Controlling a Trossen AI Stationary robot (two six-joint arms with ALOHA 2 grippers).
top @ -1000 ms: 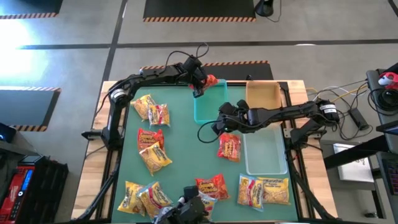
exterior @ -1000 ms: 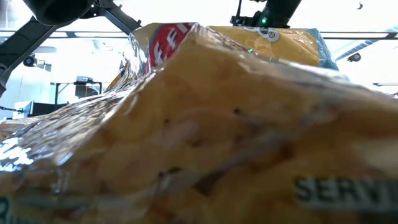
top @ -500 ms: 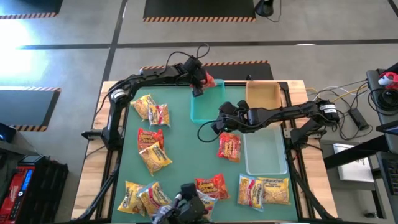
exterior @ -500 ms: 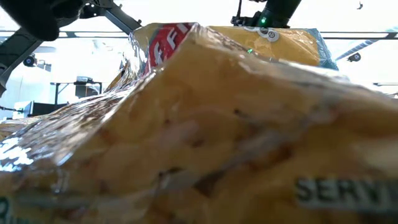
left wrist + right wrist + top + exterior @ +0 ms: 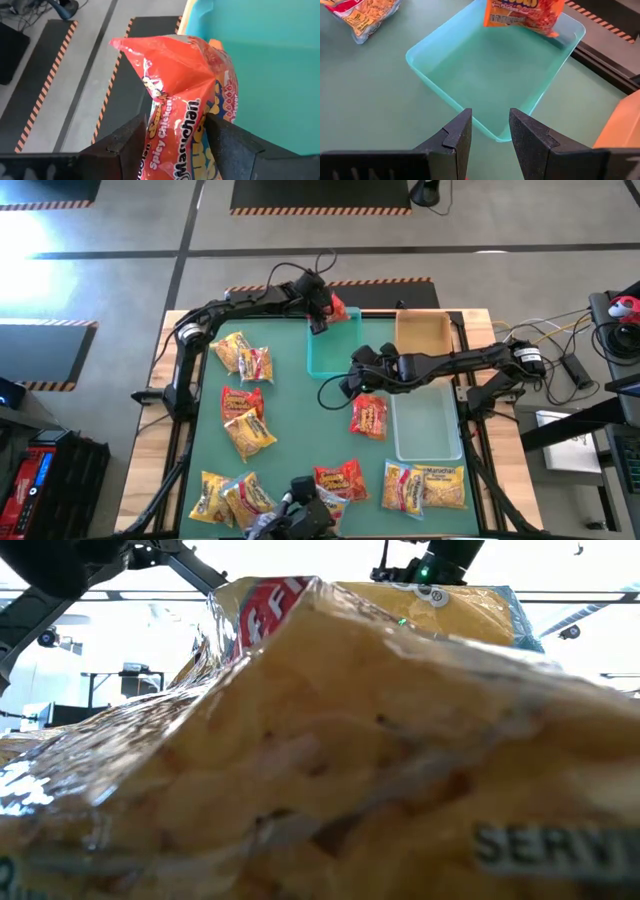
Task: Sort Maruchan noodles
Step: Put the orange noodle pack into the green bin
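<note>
Right gripper [image 5: 490, 131] is hovering over the near edge of the teal tray [image 5: 470, 80], fingers parted, nothing between them. Red packet [image 5: 525, 12] is leaning over the tray's far rim; yellow packet [image 5: 362, 12] is lying on the green mat [image 5: 365, 100].

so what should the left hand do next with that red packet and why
Probably lift the left hand straight up and back off the teal tray. Its fingers stand apart on either side of the red packet, which leans on the tray's far rim, partly inside. Pulling away cleanly should let it drop in without dragging it out. The right hand waits near the tray's other side.
</note>
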